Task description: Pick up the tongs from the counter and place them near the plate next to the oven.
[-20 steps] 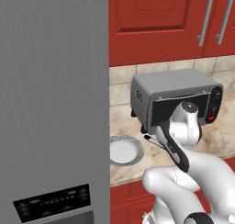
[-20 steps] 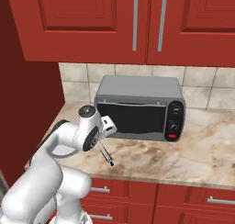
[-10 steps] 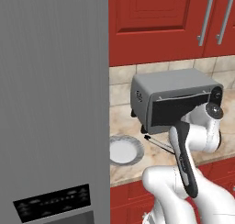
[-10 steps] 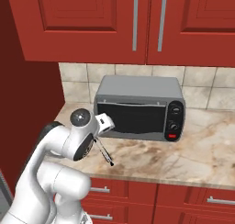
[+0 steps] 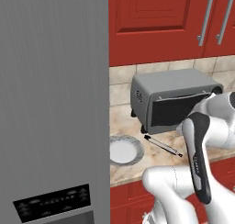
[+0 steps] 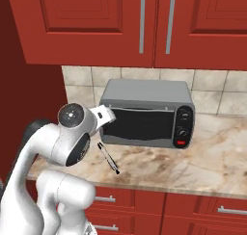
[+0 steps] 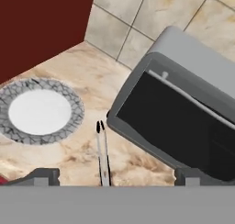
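The tongs [image 5: 163,145] lie flat on the marbled counter [image 6: 193,166], between the plate [image 5: 123,150] and the front left corner of the oven [image 5: 172,99]. In the hand view the tongs [image 7: 103,156] point up the picture, the white plate [image 7: 40,110] with its grey rim rests to their left, and the oven's dark glass door [image 7: 179,126] is to their right. My gripper [image 7: 117,175] hangs above the tongs, open, with its fingertips [image 7: 43,175] wide apart and touching nothing. In the right base view my hand [image 6: 103,116] hovers before the oven [image 6: 147,113], above the tongs [image 6: 108,157].
A dark red panel [image 5: 53,94] walls off the counter's left end just beyond the plate. Red wall cabinets [image 6: 144,22] hang over the oven. Open counter stretches to the right of the oven [image 6: 217,152].
My arm has swung back and up, away from the counter, and the hand has risen. The tongs stay lying in the same spot between plate and oven.
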